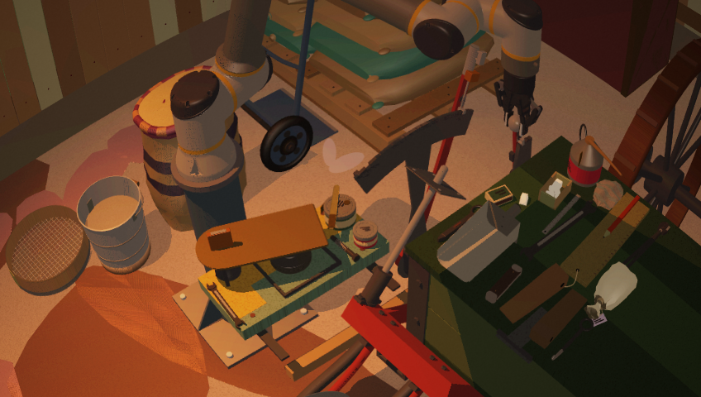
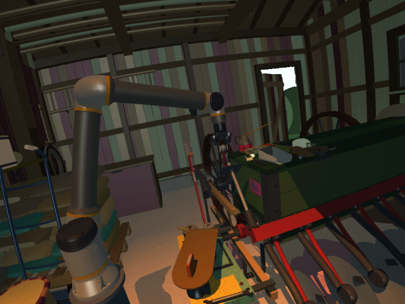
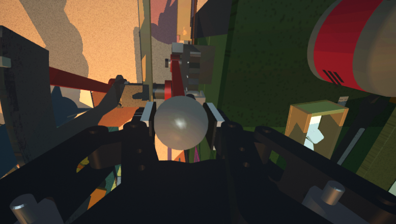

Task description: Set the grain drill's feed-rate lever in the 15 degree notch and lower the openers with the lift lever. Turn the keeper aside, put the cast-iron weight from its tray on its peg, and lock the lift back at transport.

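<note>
The cast-iron weight (image 1: 291,261) is partly hidden under the orange keeper plate (image 1: 263,236) on the green tray. The feed-rate lever's grey ball knob (image 3: 181,122) is gripped in my closed gripper (image 1: 515,124) at the far corner of the green drill hopper. Its red shaft (image 3: 175,79) runs down behind the knob. The long lift lever (image 1: 412,224) with a pale handle leans up beside the dark notched quadrant (image 1: 413,142). Two round tins (image 1: 365,235) stand on the tray's far end.
The hopper lid (image 1: 565,256) just beside my gripper is strewn with tools, a red oil can (image 1: 585,160) and a small box (image 1: 555,189). A hand truck wheel (image 1: 286,142) and a pallet of sacks (image 1: 354,54) lie behind. A bucket (image 1: 115,224) and sieve (image 1: 44,248) sit left.
</note>
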Robot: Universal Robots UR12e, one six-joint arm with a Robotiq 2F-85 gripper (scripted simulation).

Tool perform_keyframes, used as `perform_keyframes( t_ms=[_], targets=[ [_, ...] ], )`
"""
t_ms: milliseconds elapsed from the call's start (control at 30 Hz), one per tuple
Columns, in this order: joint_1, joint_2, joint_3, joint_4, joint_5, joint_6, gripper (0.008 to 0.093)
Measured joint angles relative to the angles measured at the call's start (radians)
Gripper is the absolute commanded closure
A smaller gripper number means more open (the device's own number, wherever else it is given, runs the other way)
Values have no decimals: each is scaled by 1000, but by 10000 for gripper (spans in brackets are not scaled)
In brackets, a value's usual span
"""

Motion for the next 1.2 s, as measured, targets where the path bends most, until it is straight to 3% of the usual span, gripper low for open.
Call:
perform_keyframes(
  t_ms=[67,967,1200],
  targets=[
    [0,0,0,0,0,0,929],
    [0,0,0,0,0,0,389],
    [0,0,0,0,0,0,384]
  ],
)
